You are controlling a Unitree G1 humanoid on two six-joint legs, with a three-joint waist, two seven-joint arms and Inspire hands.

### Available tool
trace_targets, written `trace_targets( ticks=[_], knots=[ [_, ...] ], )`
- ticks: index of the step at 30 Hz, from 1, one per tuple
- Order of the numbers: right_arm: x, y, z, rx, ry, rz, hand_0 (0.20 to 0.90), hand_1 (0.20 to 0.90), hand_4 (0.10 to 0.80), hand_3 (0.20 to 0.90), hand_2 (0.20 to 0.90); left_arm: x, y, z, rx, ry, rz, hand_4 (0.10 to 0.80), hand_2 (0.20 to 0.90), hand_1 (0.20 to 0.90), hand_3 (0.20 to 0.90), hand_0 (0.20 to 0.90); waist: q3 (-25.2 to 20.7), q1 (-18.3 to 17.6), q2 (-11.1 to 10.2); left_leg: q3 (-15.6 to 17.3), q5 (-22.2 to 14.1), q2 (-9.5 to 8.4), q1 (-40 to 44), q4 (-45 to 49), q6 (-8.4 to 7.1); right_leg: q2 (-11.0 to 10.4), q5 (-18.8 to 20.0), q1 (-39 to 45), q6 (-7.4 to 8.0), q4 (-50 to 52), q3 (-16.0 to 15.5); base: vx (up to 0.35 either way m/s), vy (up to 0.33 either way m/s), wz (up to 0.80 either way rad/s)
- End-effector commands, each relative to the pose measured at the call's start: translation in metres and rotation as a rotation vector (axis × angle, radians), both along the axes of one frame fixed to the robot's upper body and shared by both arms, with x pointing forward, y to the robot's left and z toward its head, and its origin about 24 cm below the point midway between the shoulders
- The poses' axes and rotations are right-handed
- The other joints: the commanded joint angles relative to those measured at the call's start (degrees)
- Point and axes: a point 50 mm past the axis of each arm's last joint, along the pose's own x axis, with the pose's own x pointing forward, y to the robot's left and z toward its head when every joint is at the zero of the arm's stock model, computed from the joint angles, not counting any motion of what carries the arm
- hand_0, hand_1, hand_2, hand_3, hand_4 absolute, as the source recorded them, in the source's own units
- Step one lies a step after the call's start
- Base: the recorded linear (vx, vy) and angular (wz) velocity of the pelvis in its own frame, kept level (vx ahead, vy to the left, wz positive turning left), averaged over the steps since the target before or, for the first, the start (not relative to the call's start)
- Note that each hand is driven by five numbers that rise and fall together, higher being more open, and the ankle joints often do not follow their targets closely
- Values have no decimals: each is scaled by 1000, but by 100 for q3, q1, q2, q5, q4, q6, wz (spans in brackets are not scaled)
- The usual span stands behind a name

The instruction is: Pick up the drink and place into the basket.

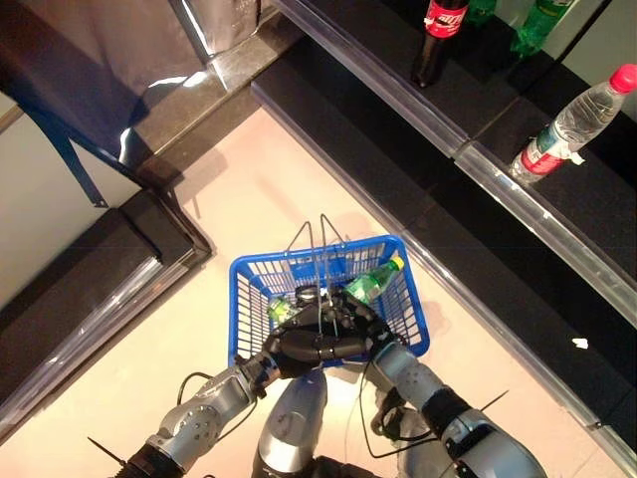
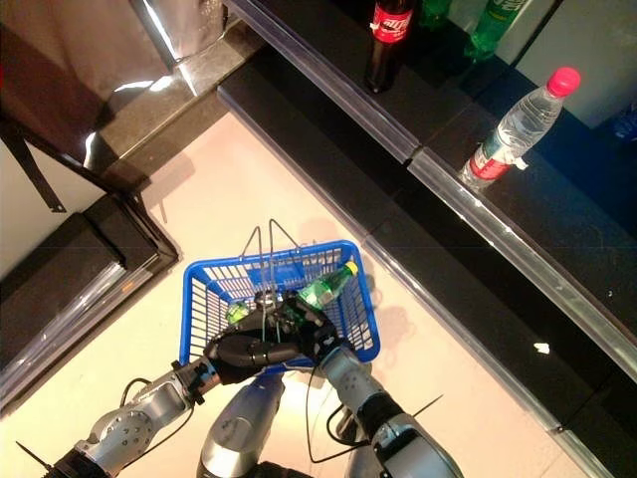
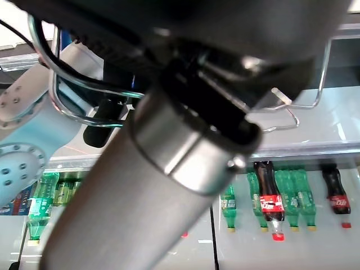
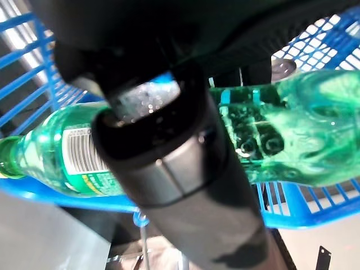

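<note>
The blue basket point(image 1: 242, 299) hangs in front of me, held up by its thin wire handles point(image 1: 320, 304). My left hand point(image 1: 302, 349) is shut on those handles at the basket's near rim. My right hand point(image 1: 364, 324) is shut on a green drink bottle point(image 1: 370, 283) with a yellow cap, held tilted inside the basket's right half. In the right wrist view the thumb point(image 4: 169, 163) crosses the green bottle point(image 4: 275, 135) with the blue mesh behind it. Another green drink point(image 1: 281, 309) lies in the basket's left half.
A dark shelf with a shiny rail point(image 1: 478, 159) runs along the right. On it stand a cola bottle point(image 1: 438, 35), a green bottle point(image 1: 537, 25) and a water bottle point(image 1: 572, 119) with a pink cap. A dark cabinet point(image 1: 90, 289) stands at the left.
</note>
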Motion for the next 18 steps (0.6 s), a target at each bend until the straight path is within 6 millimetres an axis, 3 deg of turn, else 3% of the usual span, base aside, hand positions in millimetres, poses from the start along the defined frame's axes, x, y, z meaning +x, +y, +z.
trace_targets(
  ticks=[1, 13, 14, 15, 16, 18],
  knots=[
    [0, 41, 14, 171, 27, 117, 300, 300, 100, 200, 300, -34, -57, 149, -638, -667, -417, 100, 300, 300, 200, 300, -661, -32, 343, -222, 24, -222, 5, 251, 521, 59, 1027, 103, -479, -436, -90, 0, 0, 0],
    [2, 30, 0, 68, 175, 213, 300, 300, 100, 200, 300, -34, -59, 152, -641, -649, -445, 100, 300, 300, 200, 300, -542, 127, 391, -287, 40, -270, -62, 280, 574, 22, 1084, 54, -468, -415, -131, 0, 0, 0],
    [2, 25, -4, 46, 191, 177, 401, 401, 218, 318, 401, -34, -59, 153, -640, -650, -446, 100, 300, 300, 200, 300, -531, 133, 388, -288, 42, -273, -71, 284, 581, 16, 1095, 52, -460, -418, -132, 14, 5, 3],
    [3, 22, -5, 31, 209, 152, 611, 611, 462, 562, 611, -34, -60, 154, -639, -653, -447, 100, 300, 300, 200, 300, -516, 136, 387, -283, 40, -274, -85, 295, 590, 8, 1102, 37, -453, -402, -130, 11, 9, 5],
    [3, 21, -6, 22, 227, 140, 900, 900, 800, 900, 900, -34, -60, 155, -642, -652, -445, 100, 300, 300, 200, 300, -507, 141, 388, -277, 38, -274, -96, 302, 597, 6, 1102, 24, -450, -388, -126, 1, 14, 7],
    [4, 16, -8, 3, 246, 127, 900, 900, 800, 900, 900, -33, -62, 157, -645, -654, -443, 100, 300, 300, 200, 300, -482, 147, 395, -279, 32, -285, -113, 305, 614, 16, 1108, -9, -448, -375, -112, -9, 16, 6]
  ],
)
